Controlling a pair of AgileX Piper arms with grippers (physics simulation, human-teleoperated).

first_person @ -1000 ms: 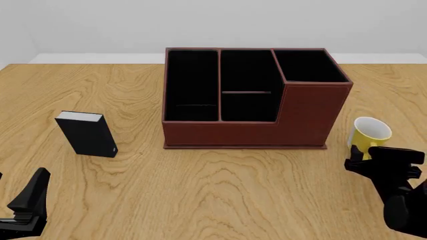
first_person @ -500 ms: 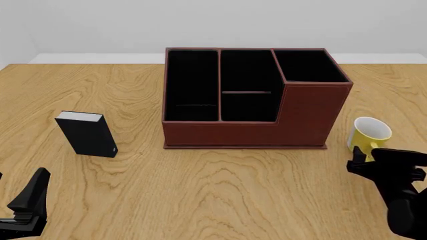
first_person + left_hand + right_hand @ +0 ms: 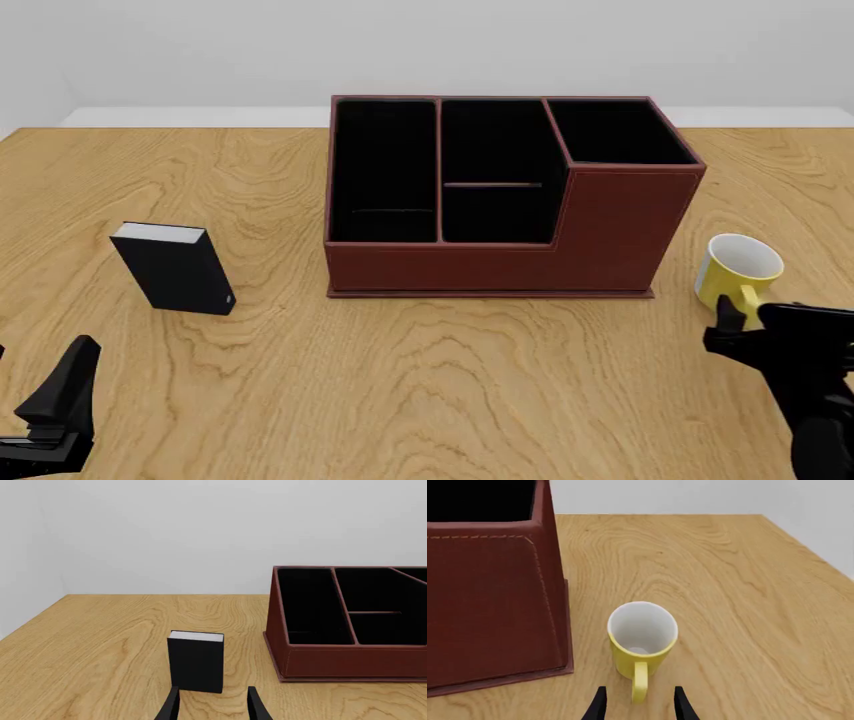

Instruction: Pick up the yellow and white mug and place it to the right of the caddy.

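Mug upright on tabletop [image 3: 441, 380] at caddy's 3 o'clock.
Small yellow-and-white ceramic mug [image 3: 738, 270] stands beside reddish-brown leather-look caddy [image 3: 507, 250]; right gripper [image 3: 635, 705] fingers parted, straddling handle, likely releasing; left gripper [image 3: 212, 706] fingers parted, idle.

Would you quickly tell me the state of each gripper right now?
Left gripper: open, holding nothing.
Right gripper: open, holding nothing; the yellow and white mug's handle lies between its fingertips.

Even, diffuse light is illuminating all views brightly. Objects are casting only faint, soft shadows. Renders are appearing sharp, without glare or blur.

yellow mug [image 3: 738, 268], reddish-brown caddy [image 3: 507, 205], black box [image 3: 174, 267]
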